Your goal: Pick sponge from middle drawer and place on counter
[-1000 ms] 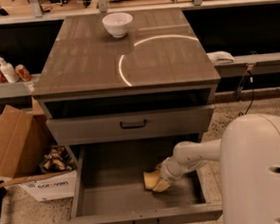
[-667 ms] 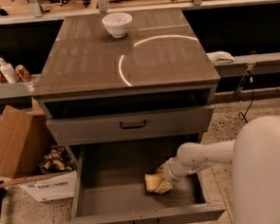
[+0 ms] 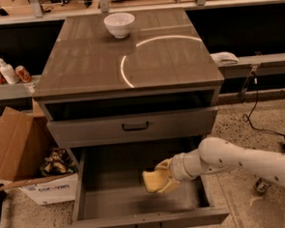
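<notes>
The pale yellow sponge (image 3: 155, 181) is held in my gripper (image 3: 163, 178), lifted a little above the grey floor of the open middle drawer (image 3: 114, 200). My white arm reaches in from the right, and the gripper sits over the drawer's right half. The gripper is shut on the sponge. The glossy grey-brown counter (image 3: 91, 61) lies above, with a bright curved light reflection on it.
A white bowl (image 3: 119, 24) stands at the counter's back. A shut drawer front with a dark handle (image 3: 135, 126) is just above the open drawer. An open cardboard box (image 3: 19, 152) sits on the floor at left. A bottle and cans (image 3: 7, 72) stand on a left shelf.
The sponge has risen off the drawer floor in my gripper. The arm has lifted the gripper higher over the drawer.
</notes>
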Motion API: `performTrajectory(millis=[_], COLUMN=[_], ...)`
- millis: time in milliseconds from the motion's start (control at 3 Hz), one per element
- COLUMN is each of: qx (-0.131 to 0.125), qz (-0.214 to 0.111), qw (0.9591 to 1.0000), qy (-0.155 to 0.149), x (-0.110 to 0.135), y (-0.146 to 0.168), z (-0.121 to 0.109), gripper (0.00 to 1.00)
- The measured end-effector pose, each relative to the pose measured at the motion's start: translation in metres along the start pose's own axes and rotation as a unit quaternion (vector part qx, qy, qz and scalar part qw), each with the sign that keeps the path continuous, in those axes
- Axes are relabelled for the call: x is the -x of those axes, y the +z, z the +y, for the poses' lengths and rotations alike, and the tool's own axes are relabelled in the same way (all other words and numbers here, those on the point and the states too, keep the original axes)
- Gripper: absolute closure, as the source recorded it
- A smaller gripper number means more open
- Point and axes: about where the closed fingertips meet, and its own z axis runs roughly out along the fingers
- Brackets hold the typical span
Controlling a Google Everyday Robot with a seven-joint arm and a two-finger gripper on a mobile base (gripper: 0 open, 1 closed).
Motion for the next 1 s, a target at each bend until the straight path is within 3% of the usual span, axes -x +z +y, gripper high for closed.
performTrajectory(millis=[333, 667, 1000], qx=[-0.009, -0.016, -0.016], qz=[-0.066, -0.084, -0.084], qw=[0.9973, 0.9955, 0.9956], qy=[-0.032, -0.040, -0.040], x=[0.022, 0.008, 0.008], y=[-0.055, -0.094, -0.094], z=[0.007, 0.023, 0.023], gripper=[1.00, 1.00, 1.00])
